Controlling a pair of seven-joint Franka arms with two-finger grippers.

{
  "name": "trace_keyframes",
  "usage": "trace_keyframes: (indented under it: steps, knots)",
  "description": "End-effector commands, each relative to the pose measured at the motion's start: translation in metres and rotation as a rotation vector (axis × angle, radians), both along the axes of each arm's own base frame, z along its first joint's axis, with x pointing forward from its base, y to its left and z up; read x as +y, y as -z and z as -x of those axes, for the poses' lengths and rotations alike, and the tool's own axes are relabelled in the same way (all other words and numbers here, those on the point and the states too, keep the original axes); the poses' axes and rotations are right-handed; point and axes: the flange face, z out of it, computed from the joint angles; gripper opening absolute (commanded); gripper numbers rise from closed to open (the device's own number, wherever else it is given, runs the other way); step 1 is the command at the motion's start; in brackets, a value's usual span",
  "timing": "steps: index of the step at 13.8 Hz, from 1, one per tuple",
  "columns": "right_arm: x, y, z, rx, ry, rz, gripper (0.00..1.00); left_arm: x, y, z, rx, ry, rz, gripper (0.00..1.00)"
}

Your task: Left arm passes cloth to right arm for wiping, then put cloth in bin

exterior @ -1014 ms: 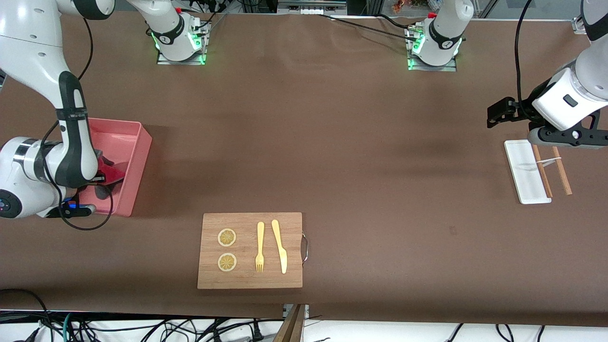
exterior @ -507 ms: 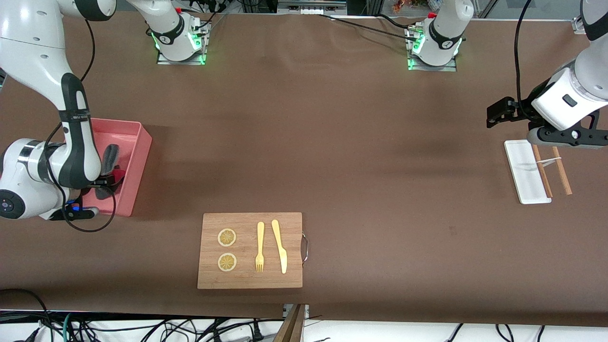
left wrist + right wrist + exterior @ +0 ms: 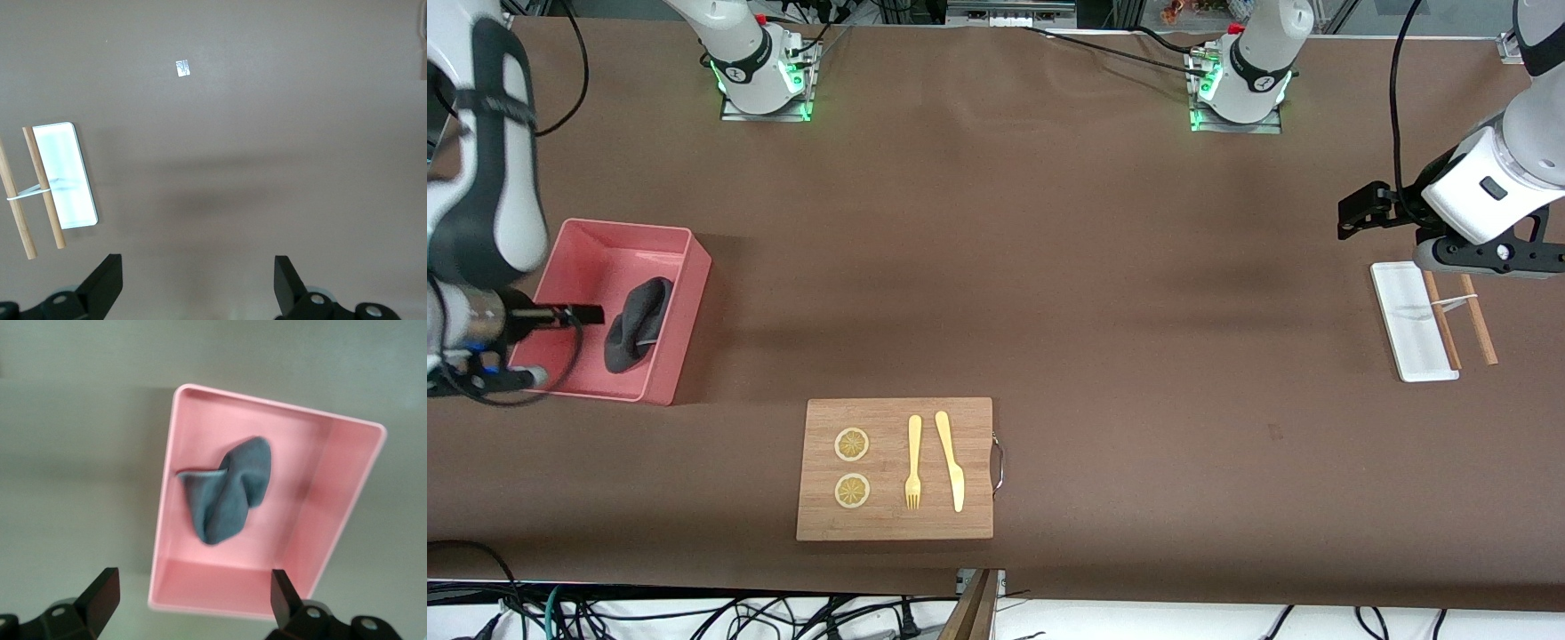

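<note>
The cloth (image 3: 636, 324) lies crumpled in the bin (image 3: 685, 267), dark grey face up, and nothing touches it. The bin is a salmon-pink tub at the right arm's end of the table. In the right wrist view the cloth (image 3: 230, 490) rests on the bin's floor, inside its walls (image 3: 347, 500). My right gripper (image 3: 192, 583) hangs open and empty above the bin, well clear of the cloth. My left gripper (image 3: 197, 267) is open too, with only bare table between its fingers. That left gripper (image 3: 1356, 213) waits over the table at the left arm's end.
A wooden cutting board (image 3: 898, 467) near the front edge carries two lemon slices, a yellow fork and a yellow knife. A narrow white tray (image 3: 1405, 320) and a pair of chopsticks (image 3: 1467, 320) lie below the left arm.
My right gripper opened and let go of the cloth, which dropped into the bin. It then rose away from the bin. The left arm has not moved.
</note>
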Motion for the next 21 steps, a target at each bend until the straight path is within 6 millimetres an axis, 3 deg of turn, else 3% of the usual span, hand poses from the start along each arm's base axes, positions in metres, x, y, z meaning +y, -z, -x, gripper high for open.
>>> trace_keyframes:
  steps: [1, 3, 6, 9, 11, 14, 16, 21]
  knots:
    - [0.008, -0.068, 0.033, -0.053, -0.001, -0.031, 1.0, -0.001, -0.005, -0.003, -0.003, 0.01, -0.009, 1.0]
    - [0.023, -0.103, 0.047, -0.101, -0.026, -0.039, 1.0, -0.001, -0.005, -0.003, -0.003, 0.01, -0.009, 1.0]
    - [0.053, -0.126, 0.061, -0.127, -0.081, -0.049, 1.0, 0.0, -0.005, -0.004, -0.003, 0.008, -0.01, 1.0]
    - [0.054, -0.16, 0.08, -0.188, -0.088, -0.049, 1.0, 0.005, -0.006, -0.004, -0.004, 0.002, -0.01, 1.0]
    - [0.054, -0.175, 0.082, -0.249, -0.09, -0.044, 1.0, 0.01, 0.01, -0.012, 0.02, -0.008, -0.013, 1.0]
    - [0.057, -0.175, 0.099, -0.24, -0.084, -0.043, 1.0, 0.013, 0.012, -0.012, 0.025, -0.013, -0.013, 1.0]
    - [0.058, -0.172, 0.108, -0.227, 0.016, -0.035, 1.0, 0.012, 0.011, -0.012, 0.023, -0.011, -0.012, 1.0]
    - [0.069, -0.168, 0.111, -0.208, 0.084, -0.064, 1.0, 0.01, 0.01, -0.008, 0.028, 0.005, -0.011, 1.0]
